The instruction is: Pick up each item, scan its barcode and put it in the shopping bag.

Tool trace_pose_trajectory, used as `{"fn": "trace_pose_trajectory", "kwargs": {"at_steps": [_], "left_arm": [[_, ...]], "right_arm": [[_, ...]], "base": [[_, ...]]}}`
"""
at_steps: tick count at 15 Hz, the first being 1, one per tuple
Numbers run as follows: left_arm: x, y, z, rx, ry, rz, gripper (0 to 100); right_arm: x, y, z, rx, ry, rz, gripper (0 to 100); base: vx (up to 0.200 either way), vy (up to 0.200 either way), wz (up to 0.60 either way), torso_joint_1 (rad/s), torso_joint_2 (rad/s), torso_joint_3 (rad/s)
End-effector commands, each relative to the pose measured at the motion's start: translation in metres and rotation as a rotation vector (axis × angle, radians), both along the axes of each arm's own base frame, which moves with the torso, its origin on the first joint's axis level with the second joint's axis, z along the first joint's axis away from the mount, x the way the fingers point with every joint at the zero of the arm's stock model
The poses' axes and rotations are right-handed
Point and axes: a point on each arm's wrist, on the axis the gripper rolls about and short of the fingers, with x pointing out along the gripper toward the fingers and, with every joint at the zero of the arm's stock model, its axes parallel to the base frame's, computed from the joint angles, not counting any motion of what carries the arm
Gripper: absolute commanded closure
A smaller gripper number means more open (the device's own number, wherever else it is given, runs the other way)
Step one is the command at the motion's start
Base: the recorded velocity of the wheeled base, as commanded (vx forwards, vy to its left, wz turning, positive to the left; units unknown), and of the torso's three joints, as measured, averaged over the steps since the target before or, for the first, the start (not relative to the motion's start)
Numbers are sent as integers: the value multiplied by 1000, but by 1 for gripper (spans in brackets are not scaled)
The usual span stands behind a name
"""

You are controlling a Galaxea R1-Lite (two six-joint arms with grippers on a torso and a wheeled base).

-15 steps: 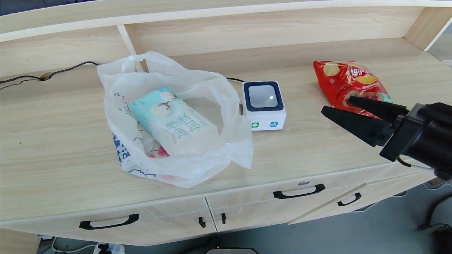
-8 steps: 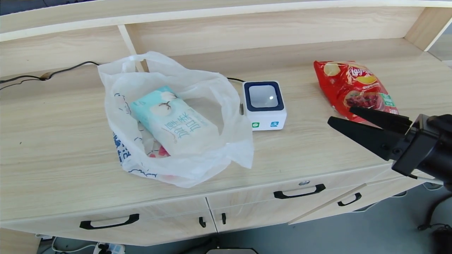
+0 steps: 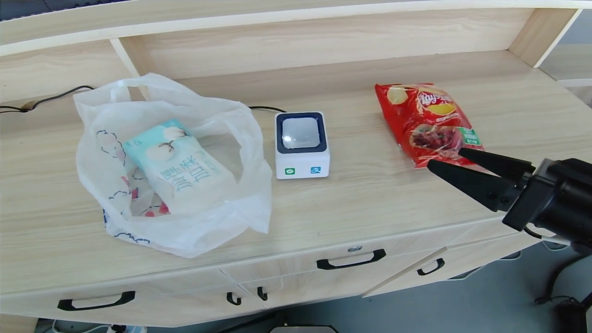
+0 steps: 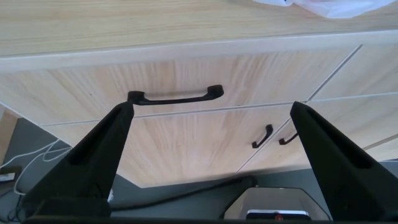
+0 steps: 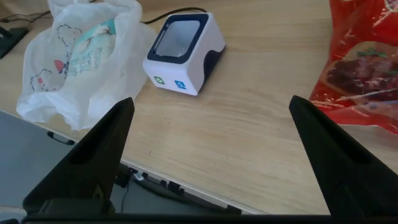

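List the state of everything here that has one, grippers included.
shopping bag: open, lying on the counter, one item inside
tissue pack: inside the shopping bag
scanner: upright, window facing up, nothing over it
chips bag: flat on the counter, not gripped
right gripper: open, empty, at the chips bag's near end
left gripper: open, empty, low before the drawers
drawers: shut
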Motion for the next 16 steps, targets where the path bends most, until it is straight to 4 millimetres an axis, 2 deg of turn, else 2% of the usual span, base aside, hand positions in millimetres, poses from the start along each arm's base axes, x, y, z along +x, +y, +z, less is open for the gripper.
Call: {"fn": "trace_pose_trajectory", "kwargs": {"at_steps": [1,3,4,7,10,12,14,16], "left_arm": [[0,0,0,0,1,0,0],[0,0,0,0,1,0,0],[0,0,0,0,1,0,0],[0,0,0,-3,-2,0,0],[0,0,0,-3,-2,0,0],[0,0,0,-3,-2,0,0],[0,0,0,-3,0,0,0],[0,0,0,-3,0,0,0]], "right_arm": [[4,0,-2,-5,12,-12,0],[18,5,6,-21,-17,-19,0],[30,9,8,-45,-28,-14,0],[61,6,14,-156,-90,-55,0],[76,-1,10,-268,-12,-120,0],[96,-13,8,-280,10,-214,0],[122,-30,16,-312,-24,-285,0],[142,-29,16,-310,-27,-283,0]], "base": [[0,-200,0,2,-2,2],[0,-200,0,-2,0,2],[200,0,0,-2,-2,-7],[0,0,0,0,0,0],[0,0,0,0,0,0],[0,0,0,0,0,0],[0,0,0,0,0,0],[0,0,0,0,0,0]]}}
